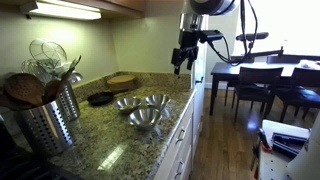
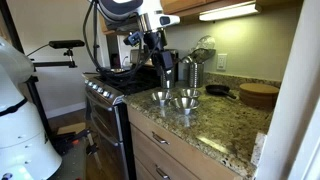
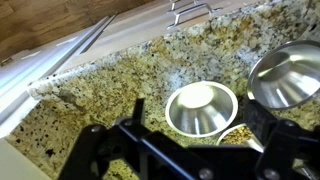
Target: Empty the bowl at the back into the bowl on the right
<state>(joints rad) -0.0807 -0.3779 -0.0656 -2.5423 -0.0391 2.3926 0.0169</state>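
Three steel bowls stand close together on the granite counter (image 1: 100, 135), seen in both exterior views. In the wrist view an empty bowl (image 3: 201, 107) lies between my fingers' lines. A second bowl (image 3: 287, 73) sits at the upper right. A third bowl (image 3: 238, 136), partly hidden by my gripper, is empty too. In an exterior view the bowls are at left (image 1: 127, 102), right (image 1: 158, 99) and front (image 1: 145, 117). My gripper (image 3: 200, 125) is open and empty, hanging well above the bowls (image 1: 181, 66) (image 2: 163, 72).
A steel utensil holder (image 1: 50, 118), a black pan (image 1: 100, 98) and a round wooden board (image 1: 121, 80) stand on the counter behind the bowls. A stove (image 2: 118, 88) adjoins the counter. The counter's front edge (image 3: 60, 78) is near. A dining table with chairs (image 1: 255, 75) stands beyond.
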